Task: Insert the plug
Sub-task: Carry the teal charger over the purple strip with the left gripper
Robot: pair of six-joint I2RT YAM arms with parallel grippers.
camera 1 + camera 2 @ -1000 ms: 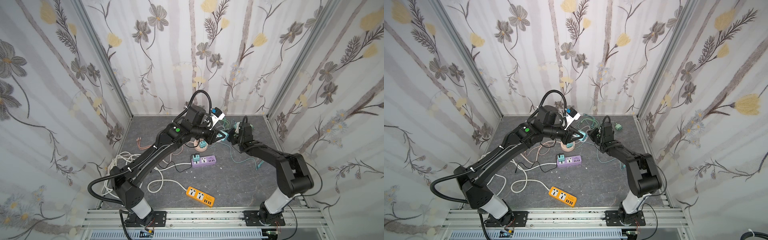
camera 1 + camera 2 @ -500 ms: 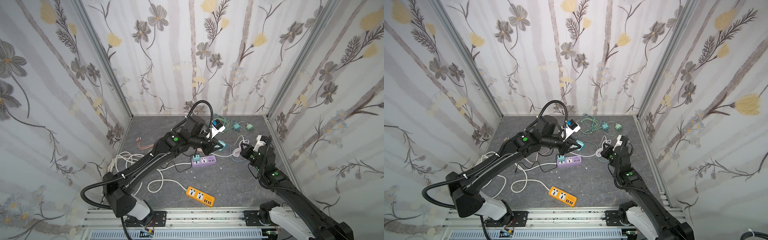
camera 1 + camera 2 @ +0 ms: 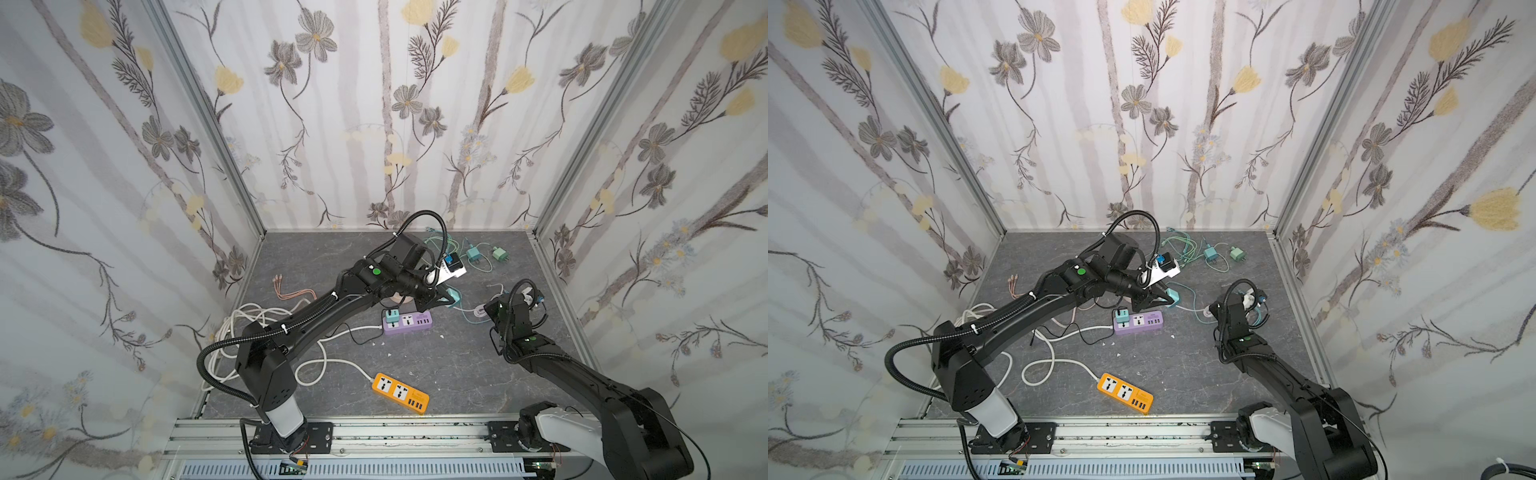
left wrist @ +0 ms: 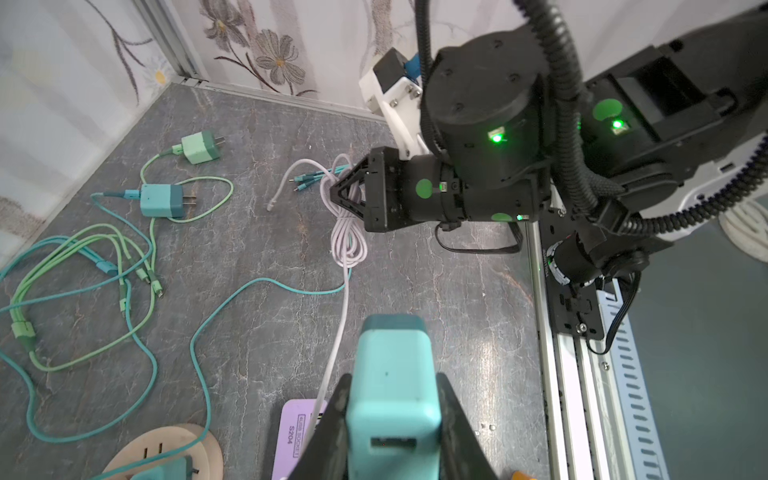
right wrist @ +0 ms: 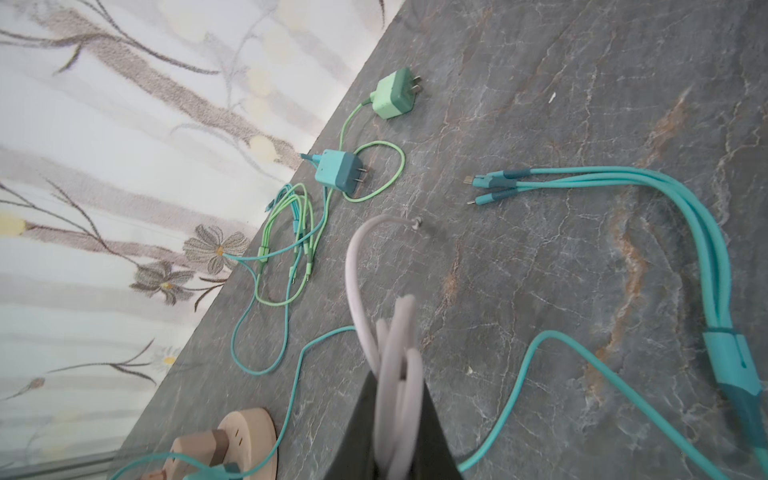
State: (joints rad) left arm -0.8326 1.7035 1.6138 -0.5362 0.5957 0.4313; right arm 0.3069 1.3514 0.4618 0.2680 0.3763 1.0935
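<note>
**Left pincer holds plug by the strip**

The left pincer (image 4: pixel 394 386) clamps the teal plug (image 3: pixel 454 296) by its sides, raised off the table (image 3: pixel 457 374) near the right end of the purple strip (image 3: pixel 409 323) and clear of its sockets. The right pincer (image 5: pixel 397 382) is closed around a bunch of pale cable (image 5: pixel 361 266). A second plug (image 3: pixel 391 316) sits in the strip's left socket.
</note>
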